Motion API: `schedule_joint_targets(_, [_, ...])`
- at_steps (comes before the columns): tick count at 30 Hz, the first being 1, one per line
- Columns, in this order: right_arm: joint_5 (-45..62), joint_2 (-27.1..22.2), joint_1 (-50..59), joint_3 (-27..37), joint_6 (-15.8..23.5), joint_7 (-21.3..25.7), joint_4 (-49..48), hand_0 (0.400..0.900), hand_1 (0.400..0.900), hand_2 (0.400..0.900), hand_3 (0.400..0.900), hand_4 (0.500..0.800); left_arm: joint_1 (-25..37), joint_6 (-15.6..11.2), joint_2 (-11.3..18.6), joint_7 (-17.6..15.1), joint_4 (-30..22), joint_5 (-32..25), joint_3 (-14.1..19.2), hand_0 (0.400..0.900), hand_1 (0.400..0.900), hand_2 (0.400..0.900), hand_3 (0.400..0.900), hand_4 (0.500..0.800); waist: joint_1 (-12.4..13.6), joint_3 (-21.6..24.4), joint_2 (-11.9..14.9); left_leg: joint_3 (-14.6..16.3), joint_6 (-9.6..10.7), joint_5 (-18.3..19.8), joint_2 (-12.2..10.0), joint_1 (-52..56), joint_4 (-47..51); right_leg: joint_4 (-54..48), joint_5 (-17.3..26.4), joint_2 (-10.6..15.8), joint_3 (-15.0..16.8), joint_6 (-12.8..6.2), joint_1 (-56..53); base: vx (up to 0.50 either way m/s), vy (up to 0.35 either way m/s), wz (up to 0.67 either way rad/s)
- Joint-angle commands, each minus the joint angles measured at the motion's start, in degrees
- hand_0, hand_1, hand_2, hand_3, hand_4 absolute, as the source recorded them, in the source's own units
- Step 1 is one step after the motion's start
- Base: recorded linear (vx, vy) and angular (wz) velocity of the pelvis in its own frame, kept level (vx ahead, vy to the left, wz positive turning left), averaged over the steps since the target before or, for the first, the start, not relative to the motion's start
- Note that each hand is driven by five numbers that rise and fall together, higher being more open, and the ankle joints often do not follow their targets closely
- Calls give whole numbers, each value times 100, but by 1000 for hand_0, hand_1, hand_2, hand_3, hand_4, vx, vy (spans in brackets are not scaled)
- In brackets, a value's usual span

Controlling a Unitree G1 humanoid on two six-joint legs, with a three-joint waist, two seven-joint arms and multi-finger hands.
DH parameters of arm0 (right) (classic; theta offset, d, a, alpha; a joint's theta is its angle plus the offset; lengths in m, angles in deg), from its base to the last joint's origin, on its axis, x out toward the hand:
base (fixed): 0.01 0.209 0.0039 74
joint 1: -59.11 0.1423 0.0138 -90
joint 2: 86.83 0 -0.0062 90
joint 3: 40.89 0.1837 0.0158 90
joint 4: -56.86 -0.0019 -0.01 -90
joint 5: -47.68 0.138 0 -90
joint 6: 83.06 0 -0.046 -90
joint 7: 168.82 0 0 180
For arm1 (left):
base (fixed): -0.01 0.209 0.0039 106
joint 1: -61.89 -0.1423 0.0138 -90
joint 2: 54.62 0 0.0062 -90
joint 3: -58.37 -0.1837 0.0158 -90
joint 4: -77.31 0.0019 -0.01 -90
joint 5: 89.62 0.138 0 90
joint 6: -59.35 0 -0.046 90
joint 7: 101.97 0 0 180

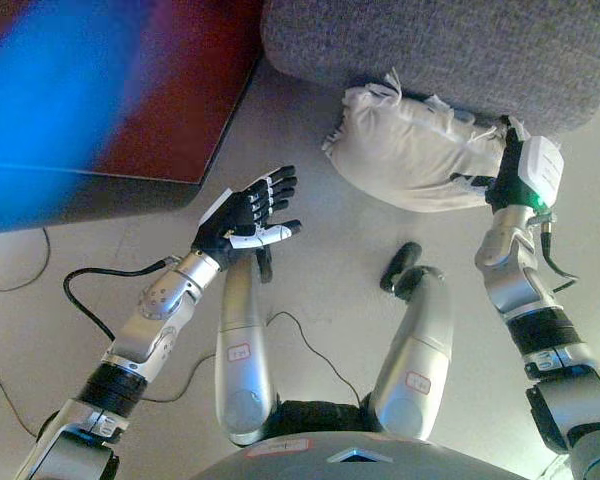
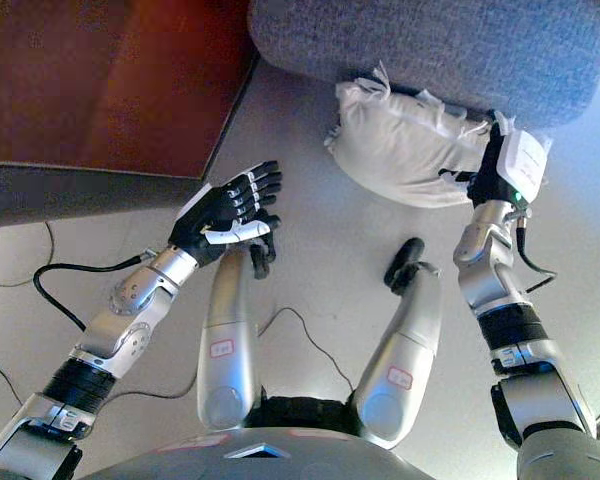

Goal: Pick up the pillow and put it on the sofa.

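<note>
The right hand (image 2: 488, 165) is at the right end of the pillow (image 2: 405, 150), and its dark fingers reach into the folds of the white cloth there; they are spread open, so I judge that this hand is not gripping the pillow, although part of the fingers is hidden by the cloth and by the wrist. The right arm comes up from the lower right and is almost straight, with the wrist bent toward the pillow. The left hand (image 1: 250, 212) is well apart from the pillow, over the bare floor (image 1: 340, 250), with the fingers straight and spread, so it is open and holds nothing; its arm comes in from the lower left with the elbow bent. The pillow itself is seen against the floor, and its upper edge is pressed against the front of the grey sofa (image 1: 450, 45), perhaps a little under it. It is not on the seat, and I cannot tell if it is already lifted from the floor. To the left, a dark red table (image 2: 110, 90) stands near the sofa. In my judgement the task is only at its beginning: the grasp and the placing on the sofa are not yet done.
</note>
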State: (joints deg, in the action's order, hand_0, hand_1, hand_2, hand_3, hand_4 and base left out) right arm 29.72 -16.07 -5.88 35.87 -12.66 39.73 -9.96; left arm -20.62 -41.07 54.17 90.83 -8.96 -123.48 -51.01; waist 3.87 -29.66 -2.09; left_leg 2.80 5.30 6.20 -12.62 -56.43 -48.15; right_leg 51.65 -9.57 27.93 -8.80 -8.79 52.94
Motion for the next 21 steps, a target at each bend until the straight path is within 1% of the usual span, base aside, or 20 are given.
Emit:
schedule_joint_targets(1, [140,-568,446,210,120,458,106,900,900,900,900,800,-15,-586,-28,202,-696,-209,63,900,900,900,900,800,171,-14,-335,-512,64,367,-516,243,77,346,120,194,473,-57,322,8,41,10])
schedule_joint_targets(4, [321,-599,734,171,5,286,251,900,900,900,900,800,20,-526,-46,171,-723,-249,39,900,900,900,900,800,226,-14,-378,-584,24,431,-464,-62,-207,695,39,225,565,-34,667,11,46,10])
schedule_joint_targets(8, [473,-601,985,148,-45,229,480,900,900,900,900,800,81,-441,-85,210,-726,-372,7,900,900,900,900,800,284,-14,-402,-654,9,422,-438,-386,-409,902,41,275,618,-28,986,4,29,12])
schedule_joint_targets(11, [553,-580,1209,76,-116,382,731,900,900,900,900,800,125,-438,-116,254,-721,-455,-32,900,900,900,900,800,330,-14,-426,-676,4,372,-434,-582,-490,1010,76,303,641,-40,1189,1,27,11])
schedule_joint_targets(13, [681,-546,1475,20,-169,664,1134,900,900,900,900,800,179,-461,-164,295,-659,-497,-100,900,900,900,900,800,381,-14,-472,-700,18,375,-415,-703,-596,1116,74,341,661,-49,1315,6,55,15])
schedule_joint_targets(15, [750,-471,1871,-113,-311,690,1601,900,900,900,900,800,302,-474,-212,293,-555,-505,-212,900,900,900,900,800,438,-14,-515,-708,25,359,-396,-773,-630,1176,77,356,680,-61,1398,8,60,14])
schedule_joint_targets(18, [960,-438,2317,-375,-529,568,2237,900,900,900,900,800,421,-482,-291,339,-441,-529,-316,900,900,900,900,800,532,-14,-584,-701,33,344,-341,-820,-639,1226,76,420,692,-66,1461,13,56,16])
schedule_joint_targets(21, [1211,-402,2611,-611,-832,199,2726,900,900,900,900,800,449,-518,-313,391,-354,-530,-398,900,900,900,900,800,624,-14,-617,-714,48,294,-304,-838,-588,1245,95,478,671,-68,1483,15,28,19])
